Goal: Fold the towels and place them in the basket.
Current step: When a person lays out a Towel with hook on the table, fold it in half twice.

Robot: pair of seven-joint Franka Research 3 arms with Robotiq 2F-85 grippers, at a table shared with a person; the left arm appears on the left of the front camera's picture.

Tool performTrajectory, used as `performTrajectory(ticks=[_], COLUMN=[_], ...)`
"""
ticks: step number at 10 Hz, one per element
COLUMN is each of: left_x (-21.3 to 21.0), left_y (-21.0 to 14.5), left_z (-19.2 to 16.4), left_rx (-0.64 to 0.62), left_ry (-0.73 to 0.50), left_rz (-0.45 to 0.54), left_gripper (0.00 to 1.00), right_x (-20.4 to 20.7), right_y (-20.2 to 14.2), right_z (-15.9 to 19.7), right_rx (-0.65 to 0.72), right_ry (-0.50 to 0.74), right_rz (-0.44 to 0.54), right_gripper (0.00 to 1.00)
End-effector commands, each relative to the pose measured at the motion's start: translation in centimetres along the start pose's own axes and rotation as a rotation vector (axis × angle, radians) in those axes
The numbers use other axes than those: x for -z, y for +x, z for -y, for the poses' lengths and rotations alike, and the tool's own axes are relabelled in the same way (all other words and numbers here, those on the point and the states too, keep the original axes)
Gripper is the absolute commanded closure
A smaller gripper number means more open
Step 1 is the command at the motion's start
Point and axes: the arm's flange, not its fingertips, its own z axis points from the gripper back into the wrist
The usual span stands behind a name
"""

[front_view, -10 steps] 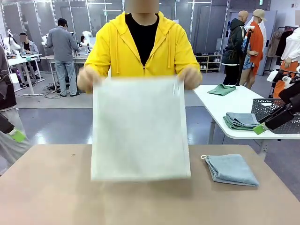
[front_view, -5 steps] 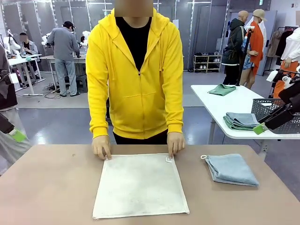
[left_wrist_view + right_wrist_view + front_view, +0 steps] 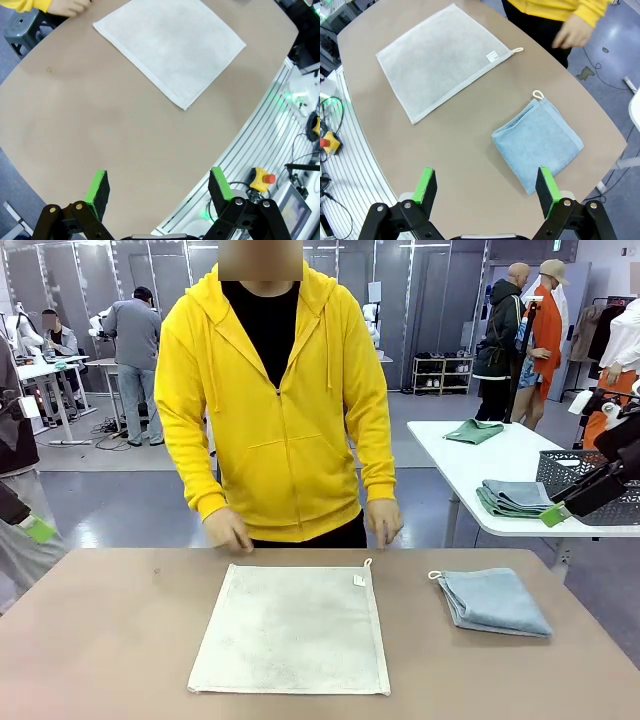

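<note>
Clearly soft, light terry, bound to sag: take the cream-white towel, spread flat on the table, by two near corners. Folded light blue towel just right of it. Left gripper and right gripper gaping wide, empty, well clear of it

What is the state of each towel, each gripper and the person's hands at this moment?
cream-white towel: unfolded, spread flat on the table.
light blue towel: folded, lying on the table, apart from the cream-white towel.
left gripper: open, empty, above the table.
right gripper: open, empty, above the table.
person's hands: off the towels, at the table's far edge.
</note>
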Motion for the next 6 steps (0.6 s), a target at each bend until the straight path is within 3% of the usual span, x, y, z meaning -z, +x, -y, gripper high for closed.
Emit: performTrajectory(ticks=[1,5,6], left_x=[-0.24,0.0,0.32], left_y=[0.2,0.0,0.37], left_z=[-0.15,0.0,0.57], left_rx=[0.004,0.0,0.089], left_ry=[0.005,0.0,0.041], left_rz=[-0.003,0.0,-0.048], left_gripper=[0.0,0.0,0.0], right_x=[-0.1,-0.1,0.0], right_y=[0.33,0.33,0.0], right_z=[0.22,0.22,0.0], right_rx=[0.004,0.004,0.0], right_ry=[-0.003,-0.003,0.0], right_rz=[-0.005,-0.005,0.0], right_gripper=[0.0,0.0,0.0])
